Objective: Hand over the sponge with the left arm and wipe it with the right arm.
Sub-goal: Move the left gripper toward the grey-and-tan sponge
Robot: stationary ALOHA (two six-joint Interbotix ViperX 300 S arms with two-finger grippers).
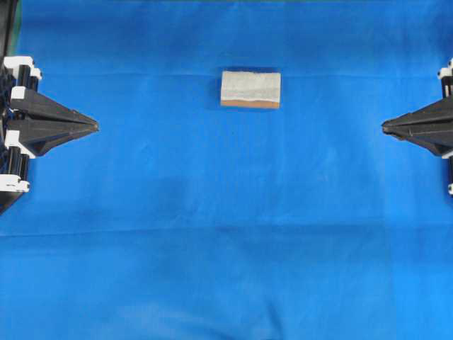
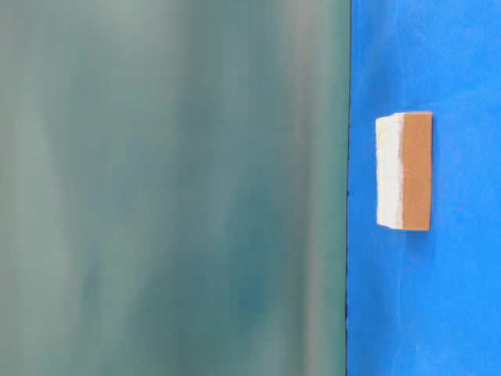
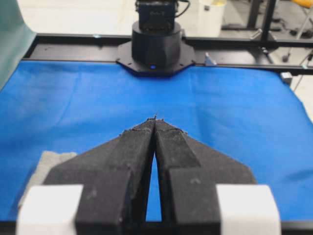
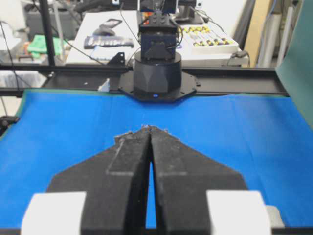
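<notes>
Both pincers, left pincer (image 1: 93, 126) and right pincer (image 1: 386, 127), are sitting fully closed and holding nothing, well apart. The sponge (image 1: 250, 89) is lying untouched between them on the blue-covered bench (image 1: 226, 248). Seemingly nothing is done yet.

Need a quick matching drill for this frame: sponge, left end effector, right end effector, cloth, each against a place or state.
Column 1:
1. sponge
2. left end effector
3. right end effector
4. cloth

Column 2:
A. shut, at the right edge of the overhead view
B. blue, covering the table
C. lying free on the cloth, between the two arms, nearer the top of the overhead view
D. shut, at the left edge of the overhead view

Pairs: 1-C, 2-D, 3-A, 4-B
</notes>
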